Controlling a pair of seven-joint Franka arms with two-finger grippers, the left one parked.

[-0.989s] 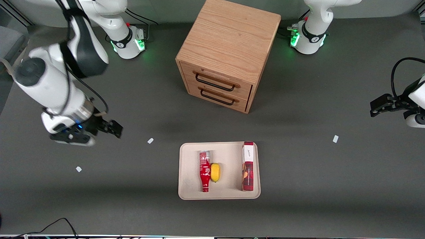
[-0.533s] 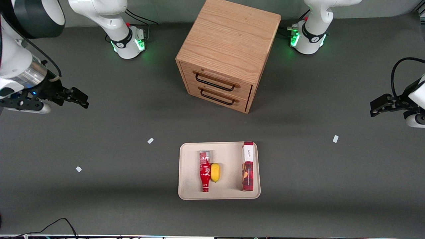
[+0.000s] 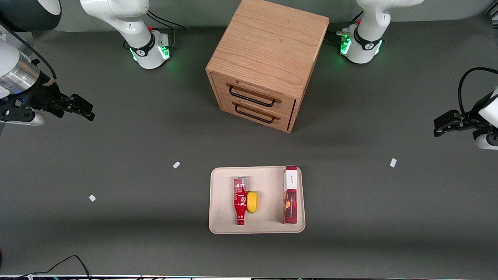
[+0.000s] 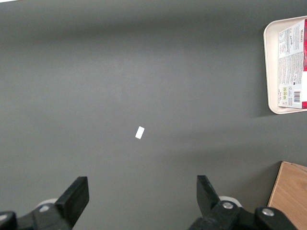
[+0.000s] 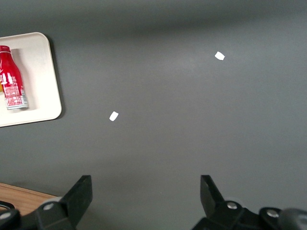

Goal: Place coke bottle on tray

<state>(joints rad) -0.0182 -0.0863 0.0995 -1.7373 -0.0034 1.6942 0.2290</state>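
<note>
The coke bottle (image 3: pixel 240 200) lies flat on the cream tray (image 3: pixel 221 200), neck toward the front camera, touching a lemon (image 3: pixel 252 202). It also shows in the right wrist view (image 5: pixel 12 76), lying on the tray (image 5: pixel 45 81). My right gripper (image 3: pixel 83 108) is open and empty, high above the table toward the working arm's end, far from the tray. In the right wrist view its fingers stand wide apart around bare table (image 5: pixel 146 191).
A tall red-and-white box (image 3: pixel 290 194) lies on the tray, also in the left wrist view (image 4: pixel 292 67). A wooden two-drawer cabinet (image 3: pixel 268 58) stands farther from the front camera than the tray. Small white markers (image 3: pixel 176 165) (image 3: pixel 92 198) (image 3: pixel 393 162) dot the grey table.
My right gripper has risen and pulled away from the tray toward the working arm's end of the table, still open and empty. The bottle, lemon and box have not moved.
</note>
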